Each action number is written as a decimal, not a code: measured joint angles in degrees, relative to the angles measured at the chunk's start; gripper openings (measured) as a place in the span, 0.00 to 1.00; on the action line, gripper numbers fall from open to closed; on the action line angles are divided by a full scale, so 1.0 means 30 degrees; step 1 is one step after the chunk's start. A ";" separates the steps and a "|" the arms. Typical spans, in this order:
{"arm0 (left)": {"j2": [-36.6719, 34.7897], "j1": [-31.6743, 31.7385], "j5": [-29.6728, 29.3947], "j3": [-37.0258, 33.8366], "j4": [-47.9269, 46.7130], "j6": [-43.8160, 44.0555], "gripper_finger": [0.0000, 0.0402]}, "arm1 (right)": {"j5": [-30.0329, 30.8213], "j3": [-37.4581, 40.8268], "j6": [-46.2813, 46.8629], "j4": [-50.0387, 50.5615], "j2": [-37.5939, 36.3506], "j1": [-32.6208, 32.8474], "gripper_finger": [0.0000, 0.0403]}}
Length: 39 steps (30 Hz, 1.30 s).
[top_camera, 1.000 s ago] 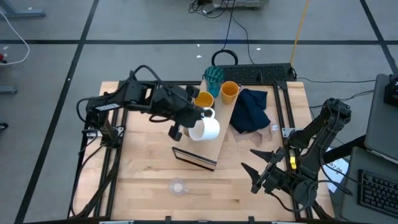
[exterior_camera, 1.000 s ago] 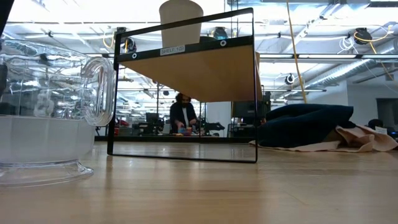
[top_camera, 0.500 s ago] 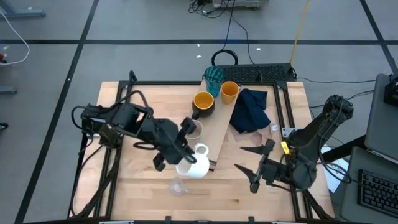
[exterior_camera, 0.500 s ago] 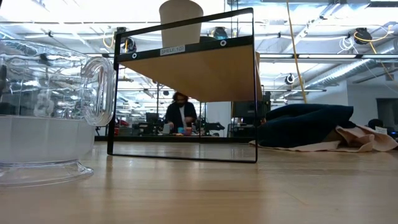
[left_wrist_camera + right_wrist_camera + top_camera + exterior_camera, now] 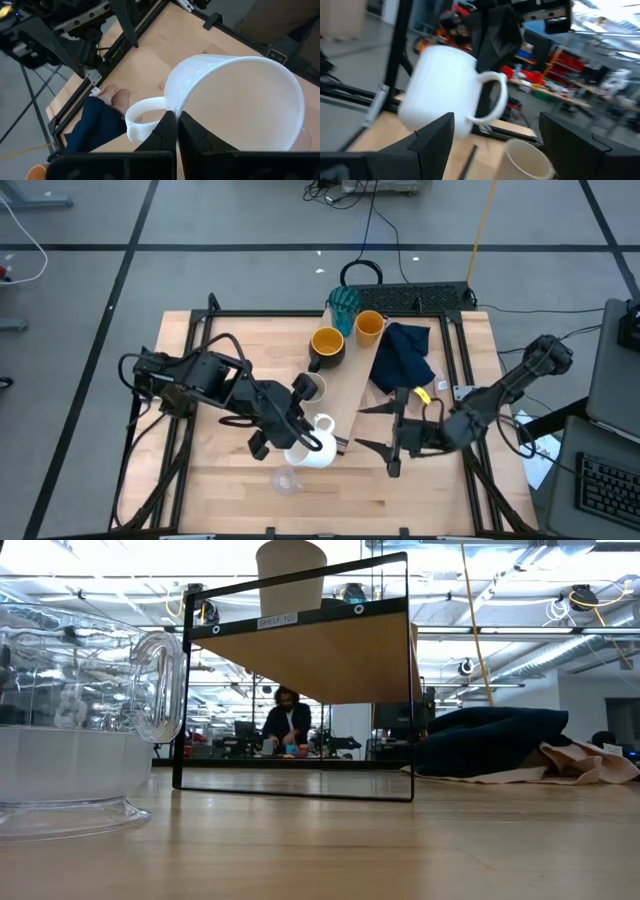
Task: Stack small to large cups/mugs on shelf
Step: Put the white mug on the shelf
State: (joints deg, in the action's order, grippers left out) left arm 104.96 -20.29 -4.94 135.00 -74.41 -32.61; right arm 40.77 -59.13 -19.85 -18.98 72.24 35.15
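The left gripper is pinching the white mug by its rim, holding it at the near end of the shelf. The right gripper, fingers spread and empty, is hovering just right of that end, facing the mug.

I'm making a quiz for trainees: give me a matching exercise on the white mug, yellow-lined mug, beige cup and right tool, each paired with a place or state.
Things:
1 white mug
2 yellow-lined mug
3 beige cup
4 right tool

States:
A open, empty
B on the shelf, beside the orange cup
C held by the left tool
D between the two mugs

Pairs: 1-C, 2-B, 3-D, 4-A
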 joint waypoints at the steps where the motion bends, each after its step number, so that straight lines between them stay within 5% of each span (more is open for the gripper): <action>1: 0.0088 0.0013 -0.0023 0.0000 -0.0002 0.0039 0.00 | -0.0734 -0.0001 0.0338 0.0008 -0.0050 -0.0307 0.69; 17: 0.0156 0.0117 -0.0048 0.0000 -0.0160 0.0147 0.00 | -0.7646 -0.0008 0.3040 -0.0454 0.0756 -0.4377 0.69; 39: 0.0156 0.0131 -0.0209 0.0000 -0.0270 0.0629 0.00 | -1.0658 -0.0015 0.4067 -0.2650 0.2377 -0.5974 0.69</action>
State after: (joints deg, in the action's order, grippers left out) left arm 105.43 -19.90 -5.56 135.00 -75.22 -30.73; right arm 8.80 -59.18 -7.65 -26.92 79.37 17.23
